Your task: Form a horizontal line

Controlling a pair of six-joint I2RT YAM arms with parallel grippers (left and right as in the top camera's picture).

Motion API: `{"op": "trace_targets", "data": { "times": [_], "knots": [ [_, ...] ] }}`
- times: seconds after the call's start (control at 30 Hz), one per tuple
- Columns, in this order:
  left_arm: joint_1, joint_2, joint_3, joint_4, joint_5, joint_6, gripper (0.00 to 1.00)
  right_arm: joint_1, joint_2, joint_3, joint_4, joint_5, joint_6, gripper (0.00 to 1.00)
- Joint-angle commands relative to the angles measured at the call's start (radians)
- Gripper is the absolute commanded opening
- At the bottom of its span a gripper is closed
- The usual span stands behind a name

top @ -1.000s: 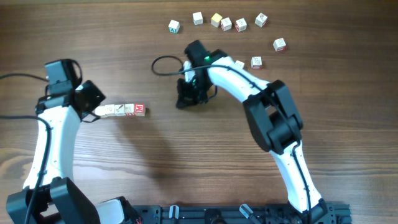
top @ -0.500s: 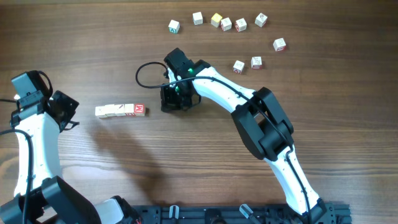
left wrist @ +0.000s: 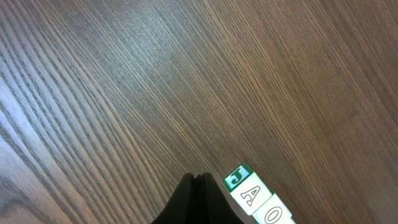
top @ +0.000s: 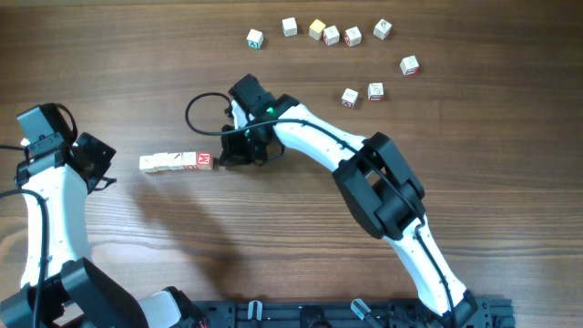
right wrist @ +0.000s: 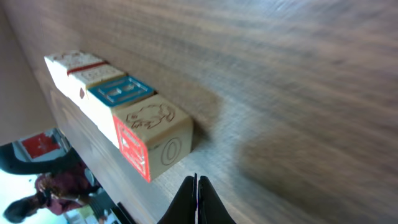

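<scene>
The horizontal line is a short row of pale wooden letter cubes set edge to edge, its right end cube showing a red M. My right gripper is shut and empty, just right of that end cube. In the right wrist view the row lies just beyond the shut fingertips. My left gripper is shut and empty, a little left of the row. The left wrist view shows the shut fingertips beside the row's left end, with J, A and O faces.
Several separate letter cubes lie along the far edge, with three more at the right. A black cable loops behind my right wrist. The right arm stretches across the table's middle.
My right gripper has moved left from mid-table to the row's right end. My left gripper drew back left from the row's left end, then held still.
</scene>
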Motion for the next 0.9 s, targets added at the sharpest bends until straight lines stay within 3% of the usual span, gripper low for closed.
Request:
{"op": "trace_targets", "data": {
  "times": [0.0, 0.87],
  "knots": [
    [0.005, -0.013, 0.012, -0.002, -0.014, -0.013, 0.04, 0.015, 0.013, -0.006, 0.033, 0.023, 0.023, 0.04],
    [0.005, -0.013, 0.012, -0.004, -0.014, -0.013, 0.04, 0.018, 0.013, -0.006, 0.123, 0.036, 0.052, 0.04]
  ]
}}
